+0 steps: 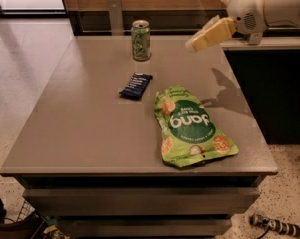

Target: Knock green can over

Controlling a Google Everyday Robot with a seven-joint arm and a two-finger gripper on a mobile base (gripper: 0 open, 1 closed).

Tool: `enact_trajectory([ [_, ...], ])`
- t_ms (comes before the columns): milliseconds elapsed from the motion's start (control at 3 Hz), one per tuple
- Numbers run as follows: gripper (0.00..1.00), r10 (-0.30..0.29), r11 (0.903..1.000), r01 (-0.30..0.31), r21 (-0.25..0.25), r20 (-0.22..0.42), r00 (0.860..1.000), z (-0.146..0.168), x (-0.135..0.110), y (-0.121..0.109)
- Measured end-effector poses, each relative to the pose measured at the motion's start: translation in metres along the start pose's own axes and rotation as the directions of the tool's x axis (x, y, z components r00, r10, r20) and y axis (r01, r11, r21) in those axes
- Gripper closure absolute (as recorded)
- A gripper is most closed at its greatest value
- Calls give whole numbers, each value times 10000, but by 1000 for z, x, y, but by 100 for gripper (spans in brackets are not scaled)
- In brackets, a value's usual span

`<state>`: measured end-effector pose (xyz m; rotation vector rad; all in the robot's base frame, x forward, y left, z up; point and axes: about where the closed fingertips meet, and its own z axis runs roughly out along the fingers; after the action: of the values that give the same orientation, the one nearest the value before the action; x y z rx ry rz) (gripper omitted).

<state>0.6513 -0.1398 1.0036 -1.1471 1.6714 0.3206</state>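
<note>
The green can (140, 40) stands upright near the far edge of the grey table (79, 128), a little left of the middle. It is pale green with a silver top. My gripper (208, 34) hangs above the table's far right part, to the right of the can and apart from it. It sits well above the height of the can's top. The white arm (269, 6) comes in from the upper right corner. The gripper's shadow falls on the table's right side.
A dark blue snack bar (136, 85) lies in front of the can. A large flat green snack bag (192, 128) lies at the front right. A dark counter (274, 88) stands against the table's right side. A grey post (114, 14) stands behind the table.
</note>
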Motion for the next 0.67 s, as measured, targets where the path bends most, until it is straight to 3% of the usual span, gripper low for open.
enact_trajectory([
  [667,0,1121,9931,-1041,-535,1792,9774,57,4,4],
])
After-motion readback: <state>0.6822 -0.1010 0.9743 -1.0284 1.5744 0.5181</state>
